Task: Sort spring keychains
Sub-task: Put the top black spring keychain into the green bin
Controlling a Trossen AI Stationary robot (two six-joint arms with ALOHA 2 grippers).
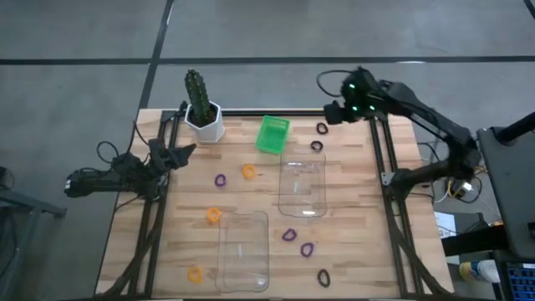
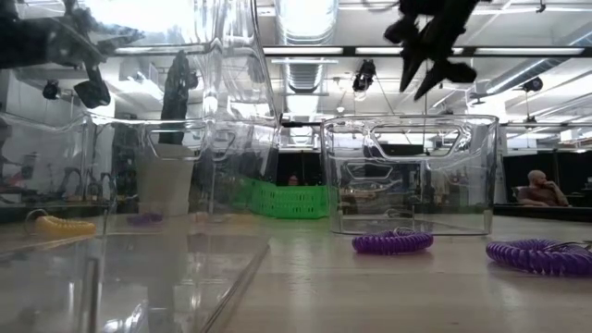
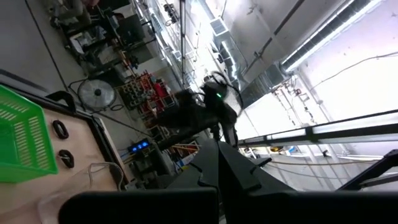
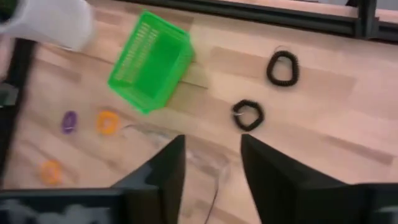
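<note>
Spring keychains lie flat on the wooden table. Black ones are at the far right (image 1: pixel 322 128), (image 1: pixel 317 145) and at the near edge (image 1: pixel 323 277). Purple ones (image 1: pixel 221 180), (image 1: pixel 289 235), (image 1: pixel 308 249) and orange ones (image 1: pixel 248 171), (image 1: pixel 214 216), (image 1: pixel 195 273) are scattered around the middle. My right gripper (image 1: pixel 334 113) (image 4: pixel 213 155) hovers open, high above the far right corner, over the two black coils (image 4: pixel 249 116), (image 4: pixel 283 68). My left gripper (image 1: pixel 182 154) (image 3: pixel 219 155) waits shut above the table's left edge, pointing right.
Two clear plastic trays stand on the table, one right of centre (image 1: pixel 303 186), one at the near edge (image 1: pixel 243 249). A green bin (image 1: pixel 272 134) stands upright at the far middle. A cactus in a white pot (image 1: pixel 203 117) stands at the far left. A person (image 2: pixel 541 190) sits in the room beyond.
</note>
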